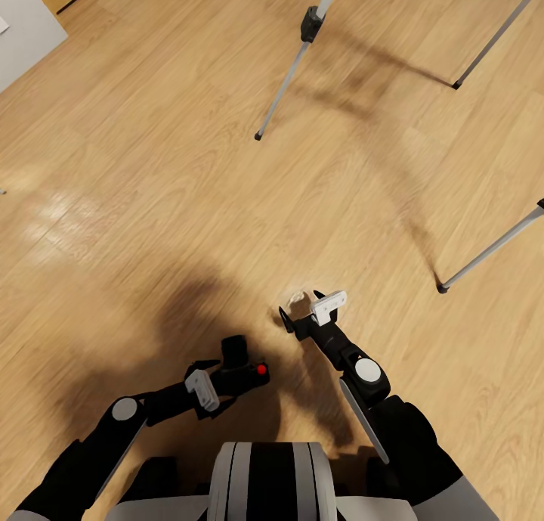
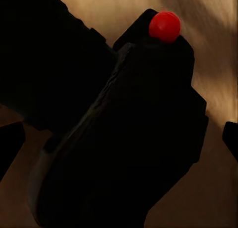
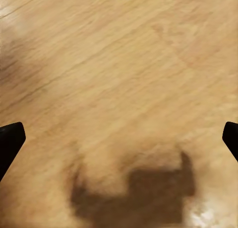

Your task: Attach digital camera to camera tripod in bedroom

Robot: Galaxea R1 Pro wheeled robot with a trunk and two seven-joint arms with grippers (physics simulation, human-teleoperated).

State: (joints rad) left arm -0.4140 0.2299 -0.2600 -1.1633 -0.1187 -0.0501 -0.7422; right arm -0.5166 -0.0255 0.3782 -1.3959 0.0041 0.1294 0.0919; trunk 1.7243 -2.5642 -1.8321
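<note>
On the light wood floor (image 1: pixel 151 165) ahead, three silver legs of the camera tripod (image 1: pixel 291 75) splay out, top out of frame. Left gripper (image 1: pixel 240 371) low by the robot's trunk, jaws open around the digital camera (image 1: pixel 243 362), red dot (image 2: pixel 164 26) facing up. Right gripper (image 1: pixel 302 309) empty, jaws apart, hovering over bare floor, well short of the nearest tripod leg.

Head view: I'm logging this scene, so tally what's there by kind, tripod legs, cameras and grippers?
Tripod legs: 3, the nearest
Cameras: 1, black with a red dot, at the left gripper
Grippers: 2, left and right
Total: 6
</note>
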